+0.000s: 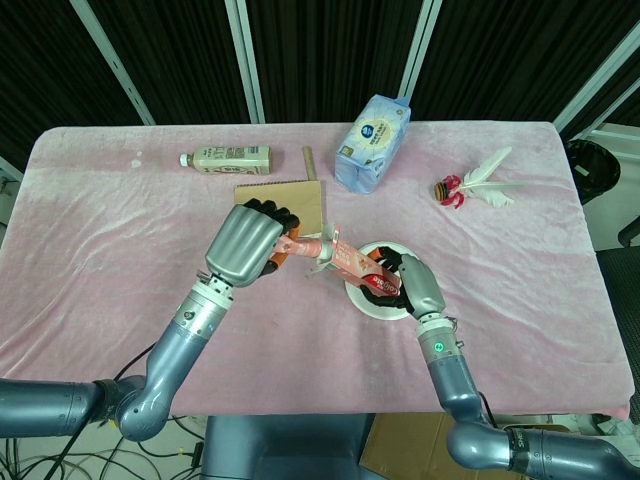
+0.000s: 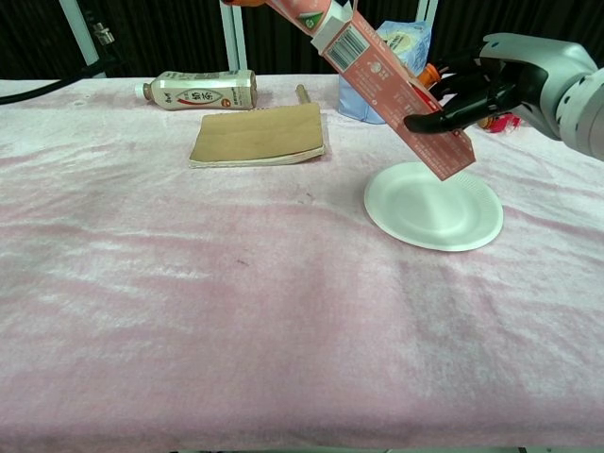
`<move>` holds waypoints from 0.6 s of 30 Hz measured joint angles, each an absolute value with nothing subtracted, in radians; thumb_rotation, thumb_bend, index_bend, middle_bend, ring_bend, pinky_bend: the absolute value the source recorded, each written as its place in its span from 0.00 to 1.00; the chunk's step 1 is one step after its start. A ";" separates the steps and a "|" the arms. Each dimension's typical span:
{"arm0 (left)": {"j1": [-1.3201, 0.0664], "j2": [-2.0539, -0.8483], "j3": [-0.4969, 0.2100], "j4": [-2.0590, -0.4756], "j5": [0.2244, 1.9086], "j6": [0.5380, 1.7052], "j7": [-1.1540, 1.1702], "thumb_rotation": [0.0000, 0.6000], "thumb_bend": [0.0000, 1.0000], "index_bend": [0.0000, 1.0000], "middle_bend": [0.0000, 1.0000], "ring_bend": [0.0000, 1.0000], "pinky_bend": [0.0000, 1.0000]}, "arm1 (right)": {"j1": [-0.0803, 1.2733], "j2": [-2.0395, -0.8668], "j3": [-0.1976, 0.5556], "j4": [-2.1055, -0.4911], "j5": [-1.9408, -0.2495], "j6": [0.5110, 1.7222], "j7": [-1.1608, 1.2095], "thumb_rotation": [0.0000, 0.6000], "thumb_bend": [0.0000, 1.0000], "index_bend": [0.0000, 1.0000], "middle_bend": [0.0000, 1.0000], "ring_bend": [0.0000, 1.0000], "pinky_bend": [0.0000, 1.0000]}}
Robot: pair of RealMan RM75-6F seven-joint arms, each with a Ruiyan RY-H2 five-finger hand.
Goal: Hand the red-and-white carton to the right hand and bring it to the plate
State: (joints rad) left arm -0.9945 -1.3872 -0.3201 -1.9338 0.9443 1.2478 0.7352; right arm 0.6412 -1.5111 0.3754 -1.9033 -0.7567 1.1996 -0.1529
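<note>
The red-and-white rectangular carton (image 2: 392, 85) is held tilted above the white round plate (image 2: 433, 209), gripped by the right hand fingers, while the left hand (image 1: 250, 243) holds the tube sticking out of it. An early left release risks it slipping.

Qty on worktop (image 1: 120, 260): 1 red-and-white carton (image 1: 345, 262), 1 toothpaste tube, 1 plate (image 2: 434, 209), 1 bottle (image 1: 228, 158), 1 brown notebook (image 2: 260, 134), 1 blue-white bag (image 1: 372, 142), 1 white feather w/ red trim (image 1: 478, 184), 1 wooden stick (image 1: 309, 161). Hands: 2, left hand (image 1: 250, 243) & right hand (image 1: 413, 283).
</note>
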 measured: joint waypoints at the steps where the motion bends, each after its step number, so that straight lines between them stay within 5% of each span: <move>1: -0.995 -1.387 -0.321 -1.933 0.944 1.248 0.733 1.00 0.43 0.61 0.50 0.41 0.48 | 0.641 -1.511 0.375 -1.903 -0.757 1.200 -0.153 1.00 0.32 0.47 0.45 0.38 0.36; 18: -1.002 -1.396 -0.317 -1.936 0.945 1.249 0.738 1.00 0.43 0.61 0.50 0.41 0.48 | 0.641 -1.510 0.378 -1.907 -0.753 1.200 -0.154 1.00 0.32 0.47 0.45 0.38 0.36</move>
State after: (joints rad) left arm -1.0017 -1.3958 -0.3170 -1.9358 0.9452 1.2495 0.7377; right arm 0.6413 -1.5097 0.3776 -1.9067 -0.7530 1.2003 -0.1542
